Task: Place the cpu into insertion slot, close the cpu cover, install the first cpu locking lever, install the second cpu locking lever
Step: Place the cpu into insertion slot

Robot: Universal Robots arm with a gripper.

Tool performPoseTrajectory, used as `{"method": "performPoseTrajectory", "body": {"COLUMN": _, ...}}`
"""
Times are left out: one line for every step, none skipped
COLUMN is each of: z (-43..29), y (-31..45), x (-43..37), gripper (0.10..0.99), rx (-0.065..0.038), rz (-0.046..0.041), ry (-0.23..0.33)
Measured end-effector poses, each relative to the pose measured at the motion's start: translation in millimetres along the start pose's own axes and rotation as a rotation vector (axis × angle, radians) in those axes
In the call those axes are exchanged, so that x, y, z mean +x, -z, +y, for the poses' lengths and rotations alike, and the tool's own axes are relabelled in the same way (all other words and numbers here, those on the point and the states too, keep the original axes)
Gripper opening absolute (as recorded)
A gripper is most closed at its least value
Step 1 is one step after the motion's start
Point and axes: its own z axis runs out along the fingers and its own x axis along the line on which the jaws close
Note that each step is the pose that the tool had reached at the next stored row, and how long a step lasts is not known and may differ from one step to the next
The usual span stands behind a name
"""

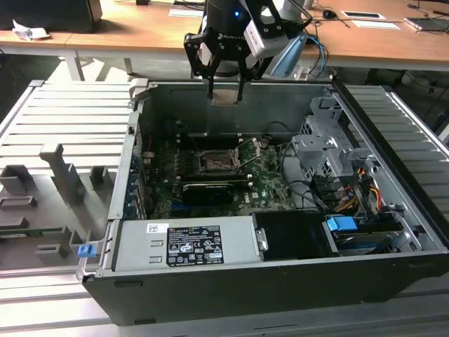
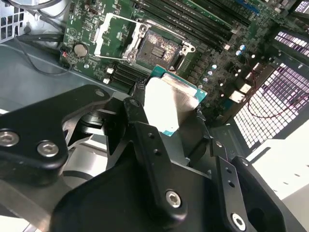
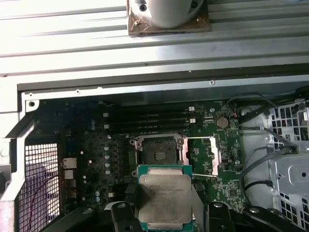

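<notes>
The cpu [image 3: 164,195] is clamped by the fingers of the gripper [image 1: 226,95], upper centre of the exterior view. It should be brought level and squared to the insertion slot [image 1: 217,163].

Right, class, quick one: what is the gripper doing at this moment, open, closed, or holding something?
The gripper is closed on the cpu, holding it up, clear of the insertion slot.

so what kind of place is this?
Probably a robotics lab bench: an opened computer case sits on a slotted aluminium table, wooden desks stand behind, and the gripper holds the cpu above it.
</notes>
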Motion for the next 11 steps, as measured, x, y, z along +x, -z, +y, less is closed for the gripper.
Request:
{"method": "performPoseTrajectory", "body": {"z": 0.0, "y": -0.1, "x": 0.0, "gripper": 0.525, "rx": 0.0, "rz": 0.0, "ry": 0.0}}
{"method": "performPoseTrajectory", "body": {"z": 0.0, "y": -0.1, "x": 0.0, "gripper": 0.525, "rx": 0.0, "rz": 0.0, "ry": 0.0}}
{"method": "performPoseTrajectory", "body": {"z": 0.0, "y": -0.1, "x": 0.0, "gripper": 0.525, "rx": 0.0, "rz": 0.0, "ry": 0.0}}
{"method": "performPoseTrajectory", "body": {"z": 0.0, "y": -0.2, "x": 0.0, "gripper": 0.525, "rx": 0.0, "rz": 0.0, "ry": 0.0}}
{"method": "performPoseTrajectory", "body": {"z": 0.0, "y": -0.2, "x": 0.0, "gripper": 0.525, "rx": 0.0, "rz": -0.0001, "ry": -0.001}}
{"method": "performPoseTrajectory", "body": {"z": 0.0, "y": -0.3, "x": 0.0, "gripper": 0.525, "rx": 0.0, "rz": -0.0002, "ry": -0.002}}
{"method": "performPoseTrajectory", "body": {"z": 0.0, "y": -0.3, "x": 0.0, "gripper": 0.525, "rx": 0.0, "rz": -0.0003, "ry": -0.003}}
{"method": "performPoseTrajectory", "body": {"z": 0.0, "y": -0.4, "x": 0.0, "gripper": 0.525, "rx": 0.0, "rz": -0.0004, "ry": -0.005}}
{"method": "performPoseTrajectory", "body": {"z": 0.0, "y": -0.4, "x": 0.0, "gripper": 0.525, "rx": 0.0, "rz": -0.0007, "ry": -0.007}}
{"method": "performPoseTrajectory", "body": {"z": 0.0, "y": -0.4, "x": 0.0, "gripper": 0.525, "rx": 0.0, "rz": -0.0008, "ry": -0.008}}
{"method": "performPoseTrajectory", "body": {"z": 0.0, "y": -0.4, "x": 0.0, "gripper": 0.525, "rx": 0.0, "rz": -0.0008, "ry": -0.009}}
